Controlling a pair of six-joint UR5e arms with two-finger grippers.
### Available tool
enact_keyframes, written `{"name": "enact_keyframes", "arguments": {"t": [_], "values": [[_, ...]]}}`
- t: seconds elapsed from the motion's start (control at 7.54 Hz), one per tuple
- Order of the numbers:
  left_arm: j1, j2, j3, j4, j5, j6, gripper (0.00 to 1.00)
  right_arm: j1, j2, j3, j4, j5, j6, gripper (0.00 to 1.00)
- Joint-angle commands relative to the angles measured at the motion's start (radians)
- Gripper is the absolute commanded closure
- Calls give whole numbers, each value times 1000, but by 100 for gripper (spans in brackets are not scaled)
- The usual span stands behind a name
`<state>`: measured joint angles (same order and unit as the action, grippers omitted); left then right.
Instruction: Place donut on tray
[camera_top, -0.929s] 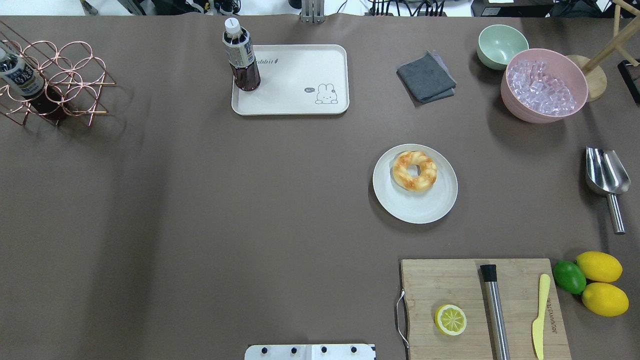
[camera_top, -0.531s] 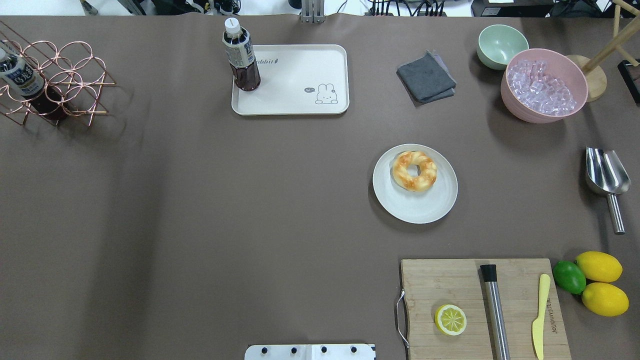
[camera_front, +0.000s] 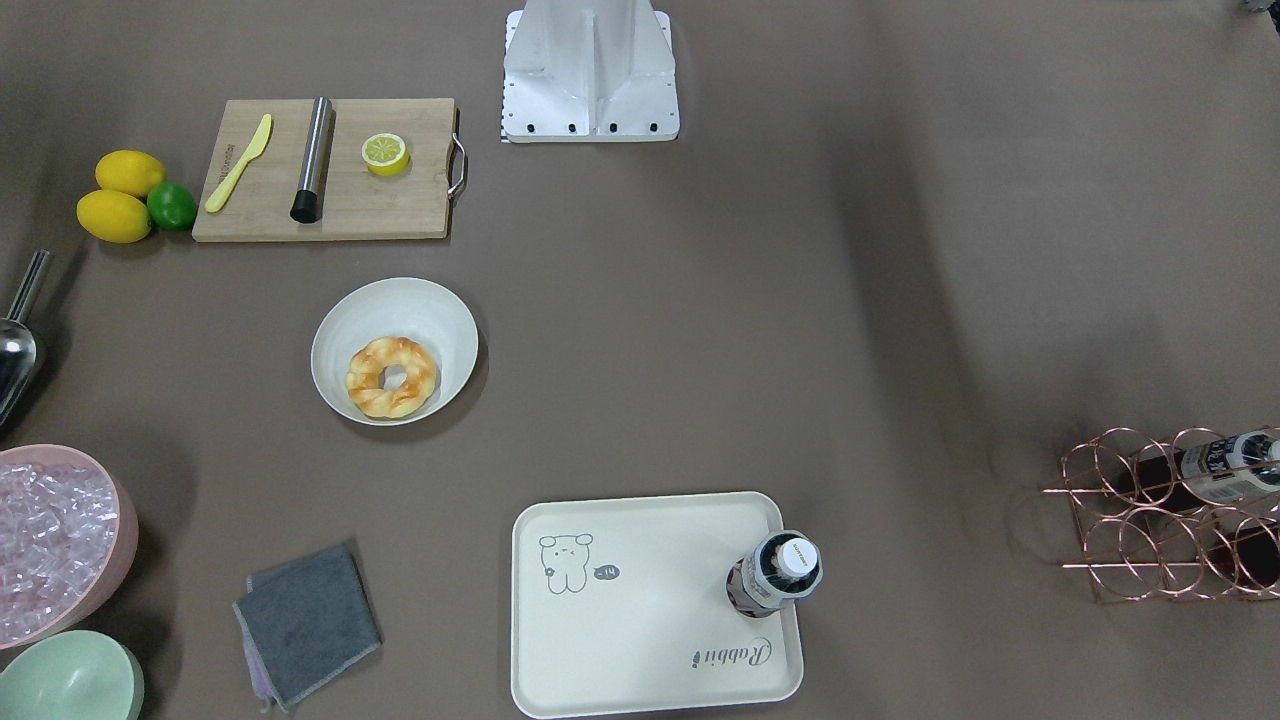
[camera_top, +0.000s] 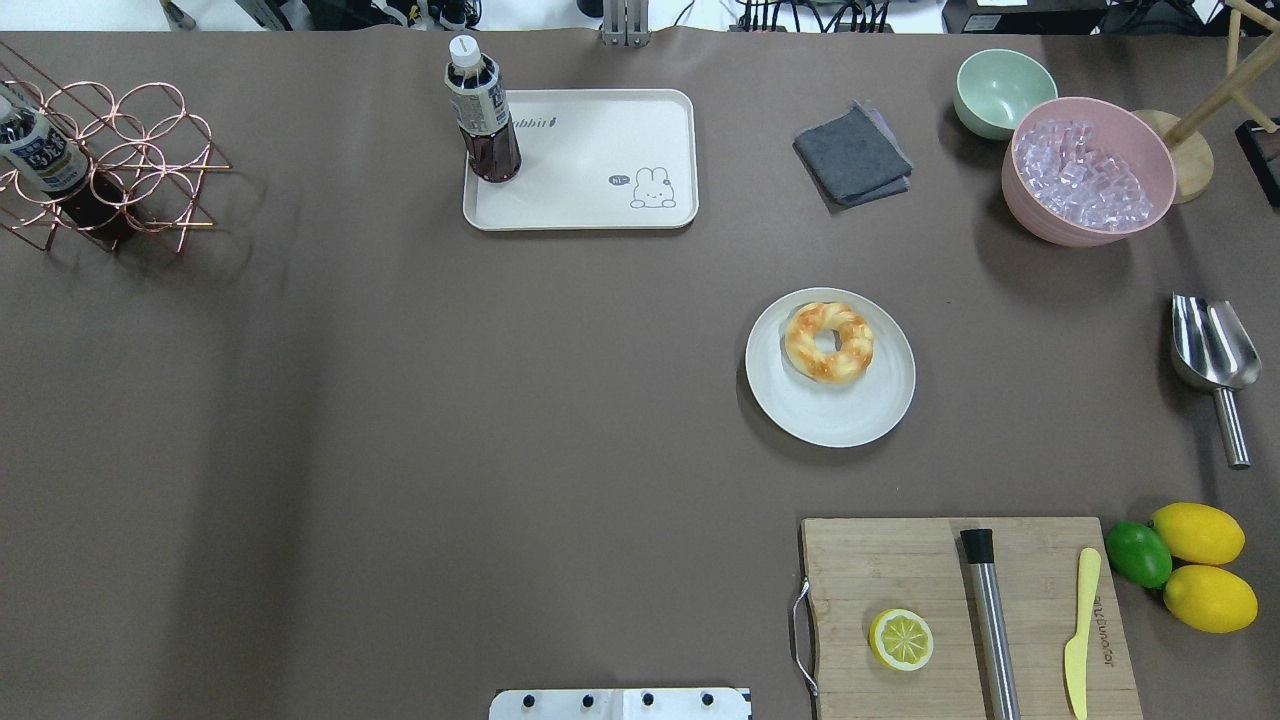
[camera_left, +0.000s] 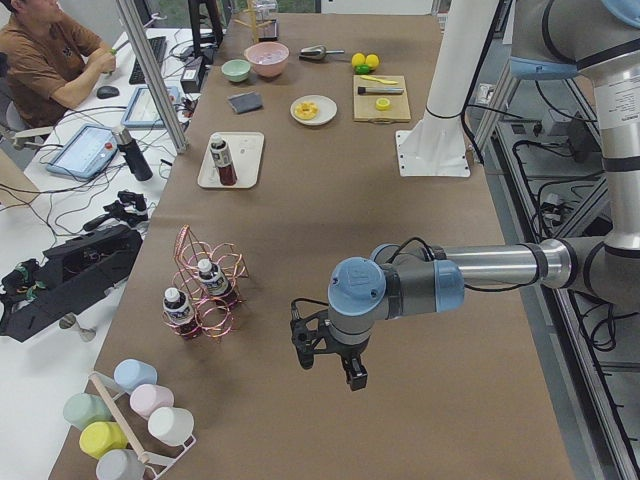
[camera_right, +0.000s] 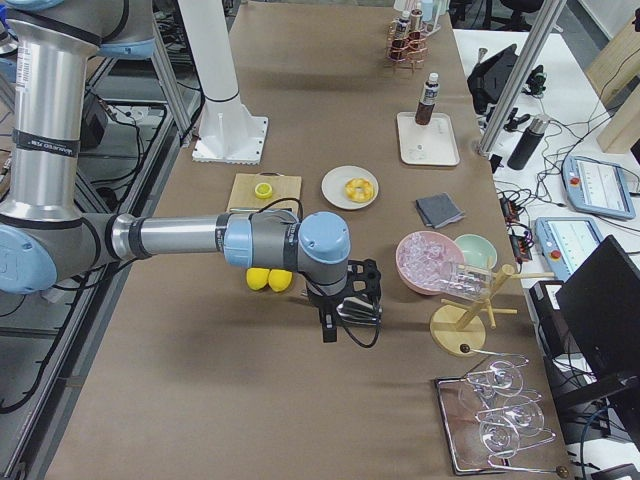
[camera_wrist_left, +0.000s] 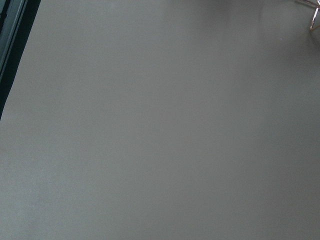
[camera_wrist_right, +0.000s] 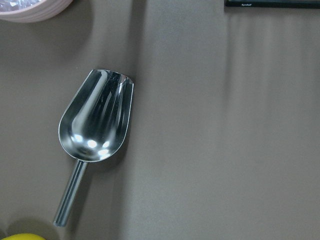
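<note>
Donut (camera_top: 829, 342) on plate (camera_top: 835, 415), tray (camera_top: 590, 150) well apart

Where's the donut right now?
In the overhead view the donut sits in the shallow white bowl right of centre, between the tray and the cutting board.

golden-orange donut (camera_top: 829, 342), cream tray (camera_top: 580, 205), white plate (camera_top: 830, 415)

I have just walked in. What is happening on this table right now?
Nothing is being handled at this moment. The donut lies on a white dish, untouched, and the tray holds only a bottle at one corner. The left gripper hangs over bare table at one end, the right gripper above a metal scoop at the other. Whether they are open, I cannot tell.
</note>
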<state>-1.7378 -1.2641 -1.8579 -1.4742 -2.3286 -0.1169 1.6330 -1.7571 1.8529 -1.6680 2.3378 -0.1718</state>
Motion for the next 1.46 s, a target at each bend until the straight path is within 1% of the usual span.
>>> {"name": "enact_keyframes", "arguments": {"t": [0.0, 1.33], "values": [[3, 3, 3, 0, 0, 0, 2, -1, -5, -1, -1, 0, 0, 0], [3, 17, 6, 0, 2, 3, 2, -1, -10, 2, 1, 2, 0, 0]]}}
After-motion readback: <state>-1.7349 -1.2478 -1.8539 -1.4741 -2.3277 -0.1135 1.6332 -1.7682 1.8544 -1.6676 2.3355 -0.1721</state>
